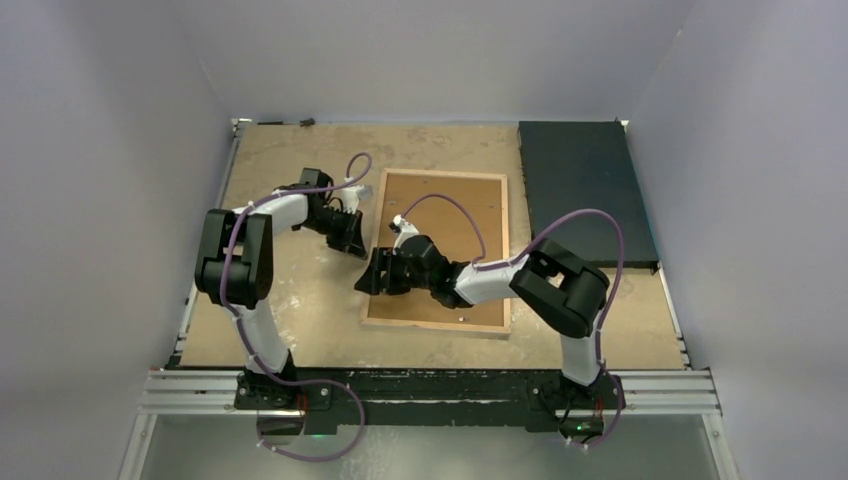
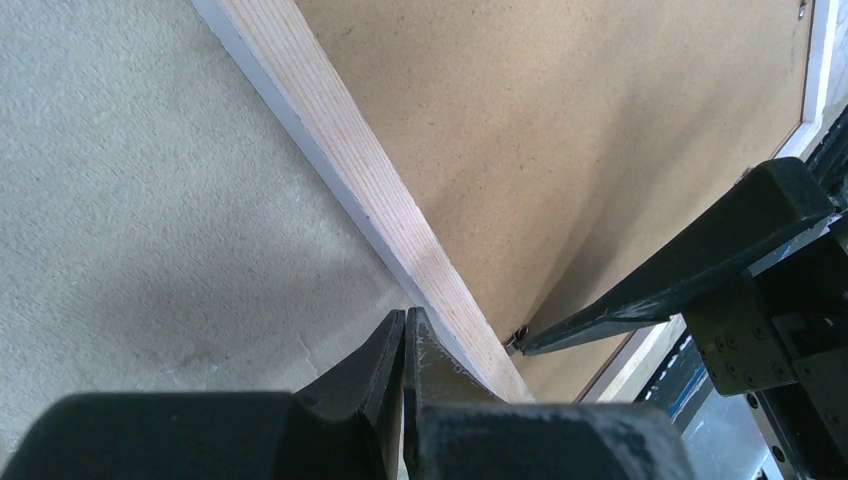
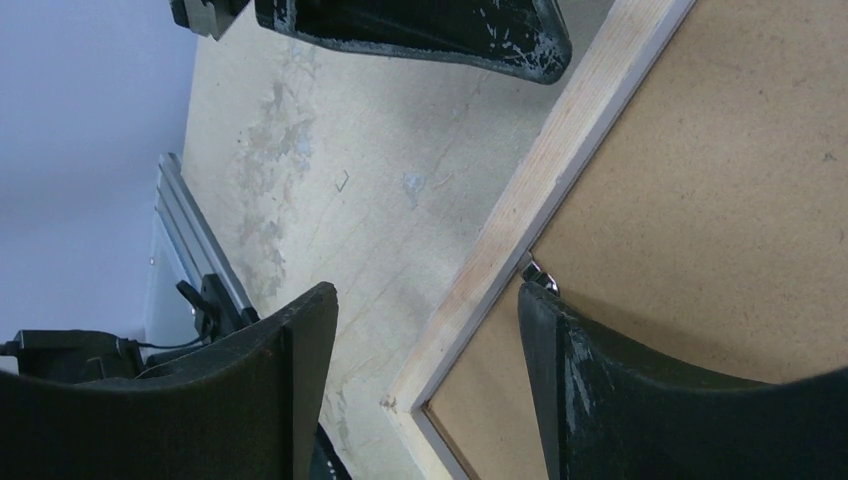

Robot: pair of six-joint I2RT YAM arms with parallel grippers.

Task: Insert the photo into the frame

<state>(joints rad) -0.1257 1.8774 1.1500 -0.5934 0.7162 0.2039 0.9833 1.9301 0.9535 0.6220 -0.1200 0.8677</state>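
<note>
The frame [image 1: 436, 325] lies face down on the table, its light wood back up, with a plain brown backing board [image 1: 460, 215] set inside it. The photo is not in view. My left gripper [image 1: 352, 243] is shut and empty, its tips [image 2: 404, 318] low beside the frame's left rail [image 2: 370, 180]. My right gripper [image 1: 375, 278] is open and straddles that same rail [image 3: 560, 150] near the near-left corner. One of its fingers [image 3: 560, 360] is over the backing board [image 3: 720, 200], right by a small metal clip [image 3: 537, 270]. The other is over the table.
A black rectangular mat [image 1: 585, 190] lies at the far right of the table. The two grippers are close together at the frame's left edge; the left gripper shows at the top of the right wrist view [image 3: 430, 25]. White walls enclose the table.
</note>
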